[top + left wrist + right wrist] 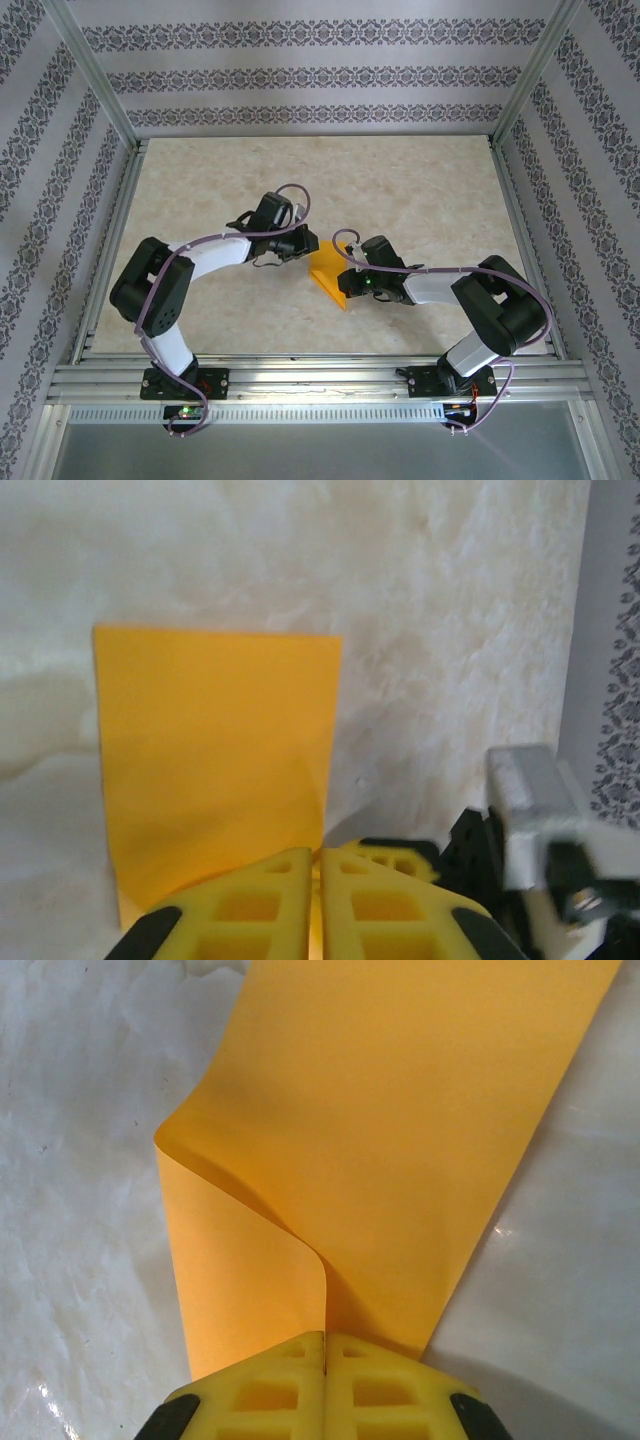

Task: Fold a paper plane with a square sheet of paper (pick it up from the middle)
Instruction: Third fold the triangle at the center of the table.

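Square sheet of paper (pixel 400 1110) (curled) in closed right tool (pixel 324 1340)

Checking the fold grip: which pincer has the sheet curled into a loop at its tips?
The right pincer: the orange sheet bows up into a loop that runs between its shut tips. Before the left pincer it rises off the table.

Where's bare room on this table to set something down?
Free: the far half of the table up to the back wall, and the near strip between the left arm and right arm. Crowded: the middle, where both meet at the orange sheet.
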You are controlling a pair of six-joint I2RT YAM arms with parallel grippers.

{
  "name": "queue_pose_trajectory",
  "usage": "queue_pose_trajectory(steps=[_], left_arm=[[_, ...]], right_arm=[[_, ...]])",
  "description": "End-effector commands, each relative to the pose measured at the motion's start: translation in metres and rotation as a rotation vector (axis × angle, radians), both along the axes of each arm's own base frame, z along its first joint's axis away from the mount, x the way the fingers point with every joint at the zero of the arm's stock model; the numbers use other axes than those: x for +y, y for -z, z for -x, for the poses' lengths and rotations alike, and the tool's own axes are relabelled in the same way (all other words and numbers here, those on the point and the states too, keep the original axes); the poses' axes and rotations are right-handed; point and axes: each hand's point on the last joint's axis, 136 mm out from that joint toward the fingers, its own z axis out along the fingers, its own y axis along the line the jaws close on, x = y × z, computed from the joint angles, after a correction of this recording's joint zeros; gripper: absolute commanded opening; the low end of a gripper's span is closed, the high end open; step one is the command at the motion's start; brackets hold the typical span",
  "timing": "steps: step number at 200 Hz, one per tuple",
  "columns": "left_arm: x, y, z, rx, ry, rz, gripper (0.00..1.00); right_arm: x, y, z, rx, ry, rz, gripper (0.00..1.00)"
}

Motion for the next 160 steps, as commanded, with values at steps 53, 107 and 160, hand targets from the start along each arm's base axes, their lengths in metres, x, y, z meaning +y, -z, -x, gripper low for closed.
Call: queue_pose_trajectory(steps=[53, 107, 160], left_arm=[[-0.035, 0.012, 0.039, 0.049, -0.063, 0.207, 0.0], [-0.035, 0.03, 0.041, 0.083, -0.08, 0.216, 0.0], [-0.023, 0.067, 0.053, 0.165, -0.094, 0.115, 0.0]], right_arm=[[-0.005, 0.003, 0.002, 0.008, 0.0, 0.024, 0.0], [-0.005, 0.005, 0.003, 0.017, -0.002, 0.026, 0.0], [-0.006, 0.004, 0.004, 0.014, -0.002, 0.025, 0.0]])
